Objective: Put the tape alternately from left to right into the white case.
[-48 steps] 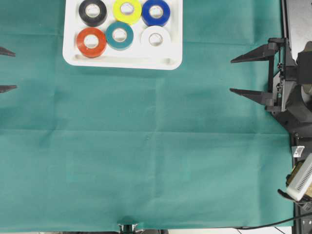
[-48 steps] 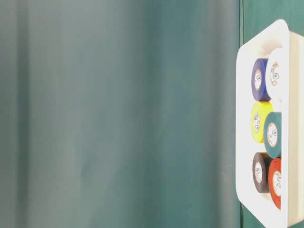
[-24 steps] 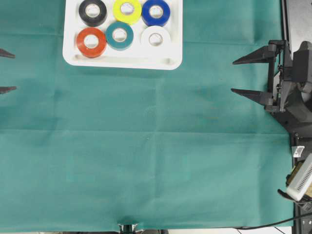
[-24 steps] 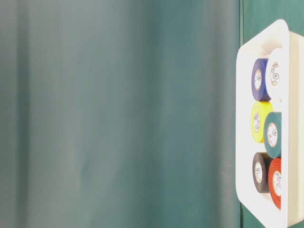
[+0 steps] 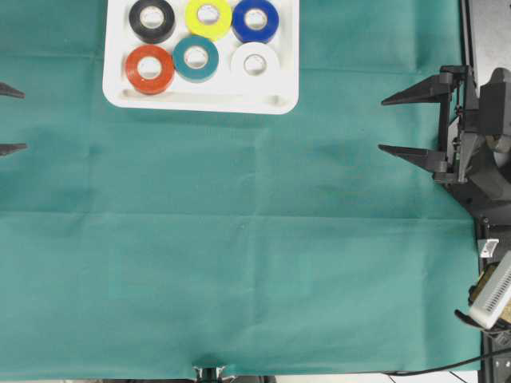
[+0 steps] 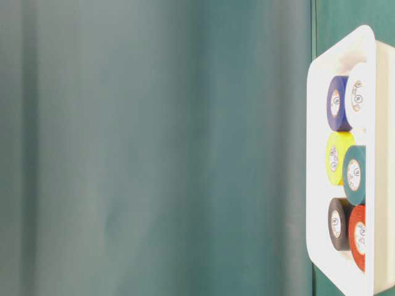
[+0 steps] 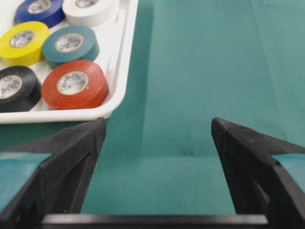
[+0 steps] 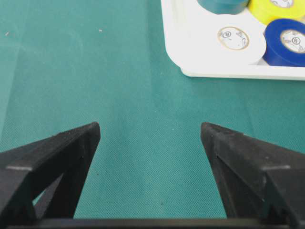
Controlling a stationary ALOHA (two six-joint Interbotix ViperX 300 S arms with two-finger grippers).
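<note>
The white case [image 5: 200, 102] sits at the top of the green cloth and holds several rolls of tape in two rows: black [image 5: 152, 20], yellow [image 5: 208, 17] and blue [image 5: 255, 20] behind, red-orange [image 5: 149, 69], teal [image 5: 196, 57] and white [image 5: 255, 61] in front. My left gripper [image 5: 9, 120] is open at the far left edge, only its fingertips showing, nothing between them. My right gripper [image 5: 382, 124] is open at the right, empty, well away from the case. The left wrist view shows the red-orange roll [image 7: 74, 84] nearest, inside the case [image 7: 116, 90].
A green cloth [image 5: 239, 255] covers the table. The right arm's base and a pale device [image 5: 491, 291] stand off the cloth's right edge. In the table-level view the case [image 6: 318, 154] appears at the right, seen rotated.
The right gripper has drawn back slightly to the right. The left gripper and the rolls have not visibly moved.
</note>
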